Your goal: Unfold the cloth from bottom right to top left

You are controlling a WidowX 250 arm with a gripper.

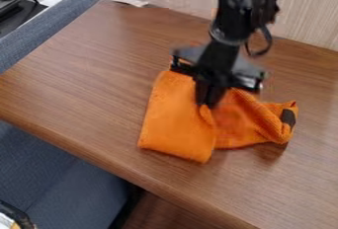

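Evidently, the unfolding was still to be finished, and the step in hand looked to be the grasp on a layer of the cloth (175, 117). The gripper (207, 105) hung straight down above the table (79, 65), a little right of the table's middle, and its fingertips met the fabric where two parts of it came together. The fingers stood narrow, nearly touching each other, and they seemed to pinch a small ridge of cloth, though the depth of that hold could not be judged.

The next move probably called for a small lift, enough to free the upper layer, and then a low sweep toward the table's back left corner before letting go. If the pinch took in more than one layer, the whole cloth might have slid along the table instead of opening.

The cloth was bright orange and lay between the table's front and back edges. Its part toward the table's left side was smooth and fairly flat, with a soft, rounded edge facing the table's front. Its part toward the table's right side was crumpled and ribbed, with creases running away from the fingertips and a dark patch (288, 118) at the outer end.
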